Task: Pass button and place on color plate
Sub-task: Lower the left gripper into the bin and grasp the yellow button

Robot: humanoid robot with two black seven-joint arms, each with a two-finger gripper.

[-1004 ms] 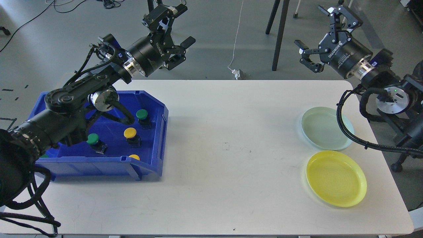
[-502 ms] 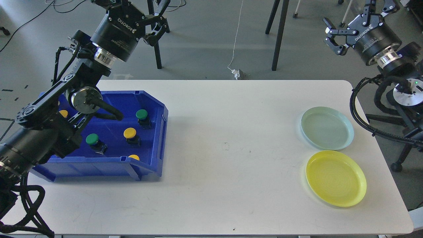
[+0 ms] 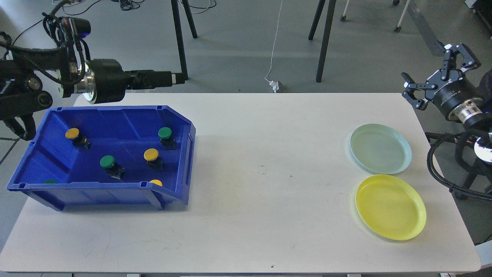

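Here the left arm comes in from the upper left and lies nearly level, its wrist cylinder pointing right above the back rim of the blue bin (image 3: pixel 184 154). The left gripper (image 3: pixel 169 78) at its far end is seen edge-on as one dark bar, so I cannot tell whether its jaws are spread or pressed together; it hangs clear of the bin and nothing shows in it.

The right arm enters from the right edge and bends up beyond the tabletop's (image 3: pixel 261 215) far right corner. The right gripper (image 3: pixel 438 77) is raised over the floor, tilted up and to the left, with its jaws spread wide and empty.

The buttons all sit inside the bin on the left of the tabletop. A yellow button (image 3: pixel 72 134) stands near the back left, a green button (image 3: pixel 165 133) near the back right wall, a second green button (image 3: pixel 107 161) in the middle, and a second yellow button (image 3: pixel 151 154) just right of it. Another yellow cap (image 3: pixel 155 182) and another green cap (image 3: pixel 49 181) peek over the front wall, mostly hidden.

Well apart, on the right side of the tabletop, lie the pale green plate (image 3: pixel 380 149) and, nearer the front edge, the yellow plate (image 3: pixel 390 207). Both are bare.
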